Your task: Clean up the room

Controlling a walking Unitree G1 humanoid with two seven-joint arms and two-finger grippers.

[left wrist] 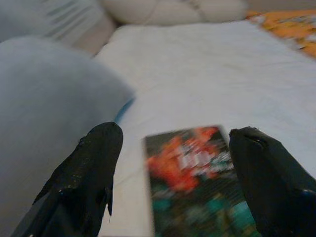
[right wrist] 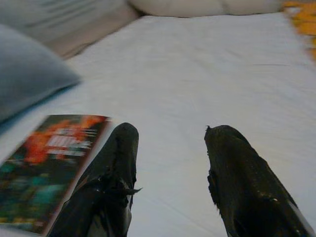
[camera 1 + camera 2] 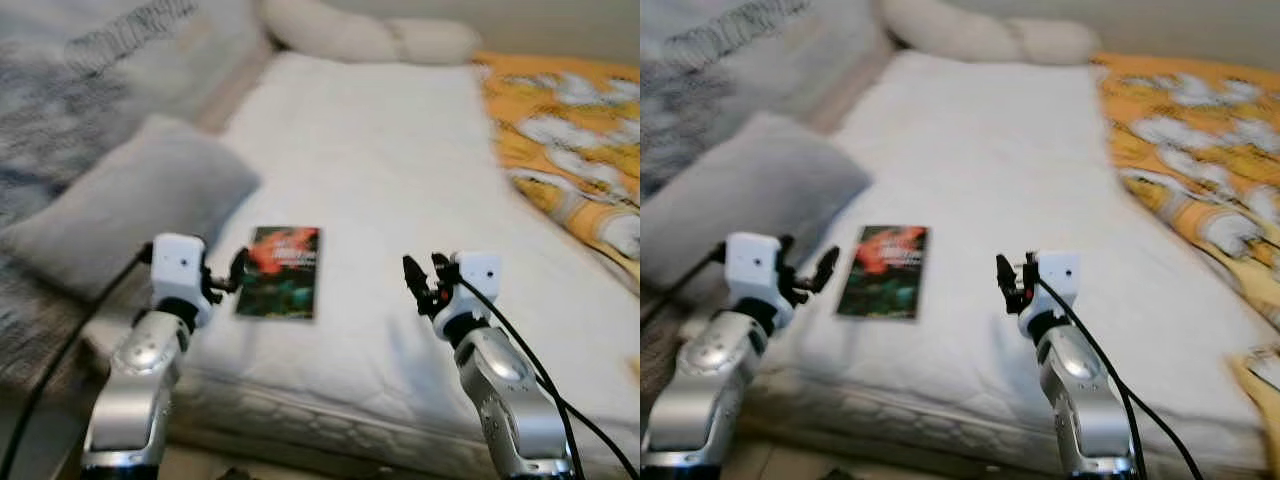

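A thin book (image 3: 281, 272) with a dark green and red cover lies flat on the white mattress (image 3: 390, 180), near its front left edge. My left gripper (image 3: 235, 273) hovers just left of the book, open, its black fingers (image 1: 89, 173) standing either side of the book (image 1: 197, 182) in the left wrist view. My right gripper (image 3: 425, 280) is held above the mattress to the right of the book, open and empty. The book (image 2: 44, 168) appears beside my right fingers (image 2: 113, 173) in the right wrist view.
A grey pillow (image 3: 130, 200) leans at the mattress's left edge beside the book. A patterned grey blanket (image 3: 90, 70) lies behind it. A cream bolster (image 3: 370, 38) sits at the head. An orange patterned quilt (image 3: 570, 140) covers the right side.
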